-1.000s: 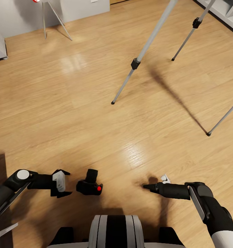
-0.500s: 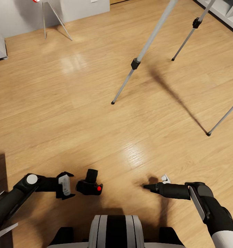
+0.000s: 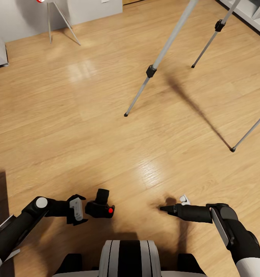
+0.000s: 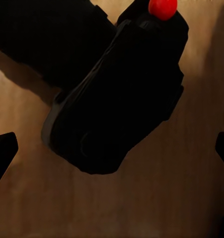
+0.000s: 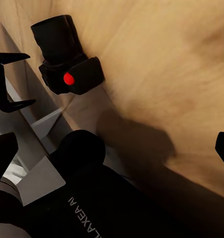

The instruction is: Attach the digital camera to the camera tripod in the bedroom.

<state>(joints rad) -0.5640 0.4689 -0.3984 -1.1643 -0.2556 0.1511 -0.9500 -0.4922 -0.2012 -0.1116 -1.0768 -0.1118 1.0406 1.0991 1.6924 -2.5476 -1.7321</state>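
Left gripper [image 3: 80, 209] slides in closer, jaws apart, now right beside the camera [image 3: 100, 207] on the floor [image 3: 106, 134]; grasp looks imminent. Right gripper [image 3: 161, 208] idles, jaws apart.

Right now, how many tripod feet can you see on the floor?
At least 3: one foot near the middle of the floor, one at the right. A third leg ends farther back; its foot looks small.

Black arms, white joint caps, striped trunk [image 3: 129, 257], seemingly "GALAXEA" lettering.
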